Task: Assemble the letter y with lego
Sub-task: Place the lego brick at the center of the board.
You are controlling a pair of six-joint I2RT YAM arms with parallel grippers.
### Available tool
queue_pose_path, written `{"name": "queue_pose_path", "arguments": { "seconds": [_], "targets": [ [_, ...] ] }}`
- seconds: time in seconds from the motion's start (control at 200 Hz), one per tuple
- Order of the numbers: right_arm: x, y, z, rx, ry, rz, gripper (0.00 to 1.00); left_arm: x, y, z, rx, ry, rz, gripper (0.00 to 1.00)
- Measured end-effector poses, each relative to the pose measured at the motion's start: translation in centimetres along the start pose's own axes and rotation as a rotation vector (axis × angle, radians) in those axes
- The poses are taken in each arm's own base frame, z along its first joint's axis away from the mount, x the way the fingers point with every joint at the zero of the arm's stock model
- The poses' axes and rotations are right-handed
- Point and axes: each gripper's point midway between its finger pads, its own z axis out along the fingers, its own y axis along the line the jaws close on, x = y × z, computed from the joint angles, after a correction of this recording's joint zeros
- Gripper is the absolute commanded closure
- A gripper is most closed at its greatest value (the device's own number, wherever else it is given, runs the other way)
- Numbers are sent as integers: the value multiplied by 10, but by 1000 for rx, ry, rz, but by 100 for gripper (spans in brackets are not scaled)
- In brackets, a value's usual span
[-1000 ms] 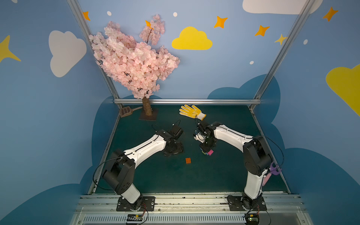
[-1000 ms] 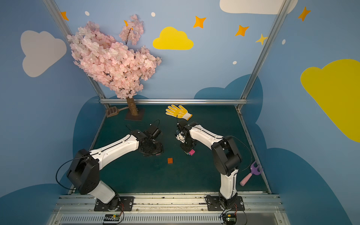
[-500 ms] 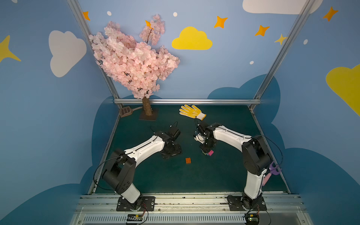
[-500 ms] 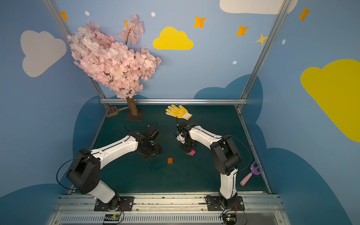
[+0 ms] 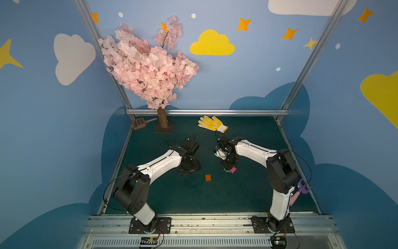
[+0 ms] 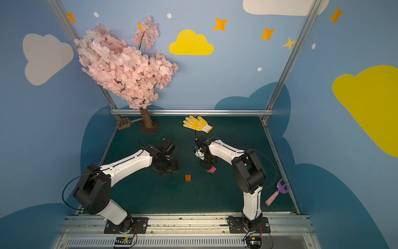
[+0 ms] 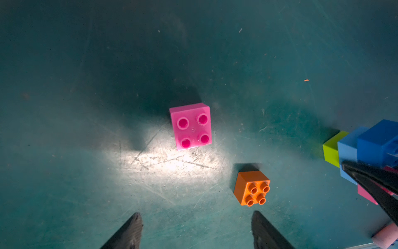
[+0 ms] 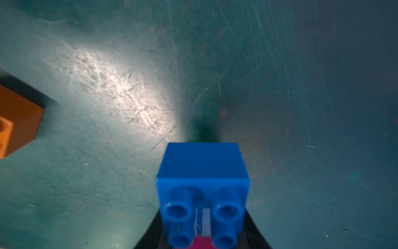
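In the left wrist view a loose pink brick (image 7: 191, 126) lies studs-up on the green mat, ahead of my open left gripper (image 7: 196, 215), whose jaws are empty. An orange brick (image 7: 252, 188) sits close by one fingertip; it also shows in both top views (image 5: 208, 177) (image 6: 188, 177). The pink brick is hidden under the left gripper (image 5: 189, 168) there. My right gripper (image 5: 227, 166) is shut on a joined cluster (image 5: 232, 170): blue brick (image 8: 202, 172), light-blue brick (image 7: 349, 151), lime green brick (image 7: 332, 148) and a pink brick (image 7: 366, 195). The cluster rests low at the mat.
A yellow glove (image 5: 212, 124), a pink blossom tree on a base (image 5: 163, 122) and a brown scoop (image 5: 140, 123) stand along the back edge. A purple and pink toy rake (image 6: 277, 191) lies at the right edge, behind the right arm's base.
My left gripper has shifted slightly toward the front left, staying open. The right arm and its cluster have moved slightly.
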Motion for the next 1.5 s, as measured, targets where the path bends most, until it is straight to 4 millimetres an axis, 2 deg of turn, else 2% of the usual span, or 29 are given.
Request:
{"name": "queue_pose_path", "arguments": {
  "seconds": [0.215, 0.34, 0.451, 0.821, 0.941, 1.332, 1.502],
  "targets": [
    [-1, 0, 0, -1, -6, 4, 76, 0, 0, 0, 0, 0, 10, 20],
    [-2, 0, 0, -2, -10, 7, 74, 0, 1, 0, -4, -1, 24, 10],
    [-3, 0, 0, -2, -12, 12, 72, -1, 2, 0, -11, -6, 33, 6],
    [-4, 0, 0, 0, -18, 20, 63, -3, 5, 0, -28, -16, 50, 3],
    [-6, -1, 0, 1, -26, 21, 57, -3, 5, 0, -28, -16, 56, 1],
    [-10, -1, 1, 4, -38, 24, 59, -3, 5, 0, -28, -16, 62, 1],
    [-10, -1, 8, 2, -26, 24, 60, -3, 5, 0, -28, -16, 62, 1]
  ]
}}
